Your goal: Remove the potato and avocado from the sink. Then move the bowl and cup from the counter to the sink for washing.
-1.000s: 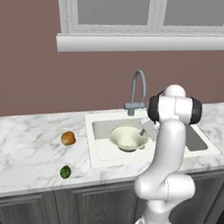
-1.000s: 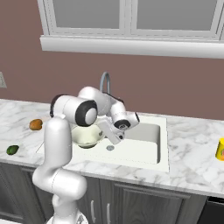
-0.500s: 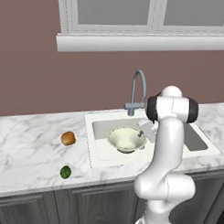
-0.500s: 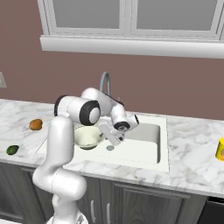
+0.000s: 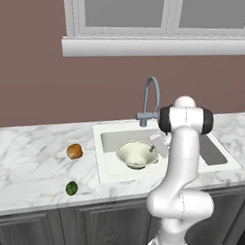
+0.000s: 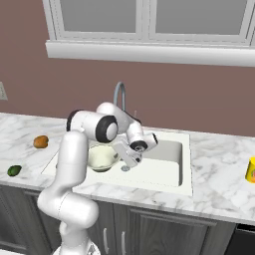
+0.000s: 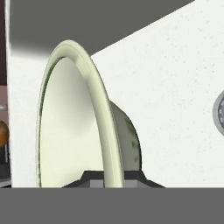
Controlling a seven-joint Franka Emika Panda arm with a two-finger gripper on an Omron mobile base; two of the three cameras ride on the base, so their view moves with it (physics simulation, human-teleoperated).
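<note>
Bowl (image 7: 83,118) rim pinched in claw (image 7: 113,175), inside sink (image 5: 105,164)

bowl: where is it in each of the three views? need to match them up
Left base view: the bowl sits centre frame, inside the sink, left of the white arm.
Right base view: left of centre, in the sink's left part, partly behind the arm.
Hand view: large, left half of the frame, rim edge-on, gripped at the rim by the end effector.
Shared landmark: the white sink basin.
</note>
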